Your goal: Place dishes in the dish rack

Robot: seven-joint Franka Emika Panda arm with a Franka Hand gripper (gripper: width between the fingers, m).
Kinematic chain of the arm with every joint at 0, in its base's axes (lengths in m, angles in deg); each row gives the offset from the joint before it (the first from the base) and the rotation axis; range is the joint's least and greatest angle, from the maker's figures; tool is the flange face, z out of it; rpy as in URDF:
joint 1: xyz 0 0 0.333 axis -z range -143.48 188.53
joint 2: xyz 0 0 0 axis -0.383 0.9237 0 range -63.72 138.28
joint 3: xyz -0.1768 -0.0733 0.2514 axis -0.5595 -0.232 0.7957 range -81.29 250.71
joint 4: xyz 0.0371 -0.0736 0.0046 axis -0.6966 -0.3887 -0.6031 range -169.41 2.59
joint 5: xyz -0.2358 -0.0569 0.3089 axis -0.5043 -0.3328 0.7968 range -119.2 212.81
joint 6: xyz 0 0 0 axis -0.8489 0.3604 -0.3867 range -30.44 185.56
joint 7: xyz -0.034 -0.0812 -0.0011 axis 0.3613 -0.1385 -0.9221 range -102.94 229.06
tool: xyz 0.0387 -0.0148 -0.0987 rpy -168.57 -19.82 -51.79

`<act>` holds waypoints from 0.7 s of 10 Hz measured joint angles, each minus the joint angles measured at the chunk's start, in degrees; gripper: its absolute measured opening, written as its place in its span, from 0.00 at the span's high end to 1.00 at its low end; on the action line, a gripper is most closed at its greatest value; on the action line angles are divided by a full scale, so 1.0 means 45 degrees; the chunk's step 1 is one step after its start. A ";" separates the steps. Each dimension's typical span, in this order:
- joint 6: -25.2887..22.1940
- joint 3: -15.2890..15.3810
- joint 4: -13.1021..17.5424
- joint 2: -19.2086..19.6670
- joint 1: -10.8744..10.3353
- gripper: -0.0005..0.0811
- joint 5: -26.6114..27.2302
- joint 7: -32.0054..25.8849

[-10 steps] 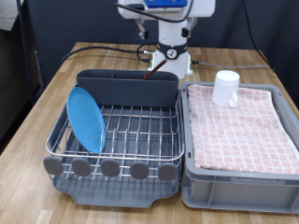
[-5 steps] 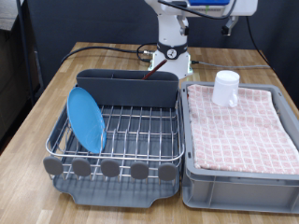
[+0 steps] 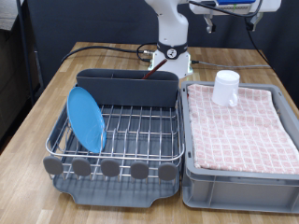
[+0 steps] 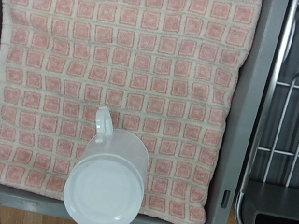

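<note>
The mug (image 3: 226, 88) sits upside down on the checked cloth (image 3: 245, 131) in the right bin (image 3: 238, 185); the plate (image 3: 86, 119) stands in the rack (image 3: 121, 140). The gripper (image 3: 229, 7) hovers high above, wide open.

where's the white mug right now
In the exterior view the white mug stands on the pink checked cloth in the grey bin, right of the dish rack.

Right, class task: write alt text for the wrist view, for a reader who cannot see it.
Seen from directly above, a white handled mug stands on a pink checked cloth inside a grey bin. A corner of the wire dish rack shows at one edge; the gripper is out of view.
</note>
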 joint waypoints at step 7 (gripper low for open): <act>-0.0881 0.0158 0.0494 0.0865 -0.0042 0.01 0.0564 0.0045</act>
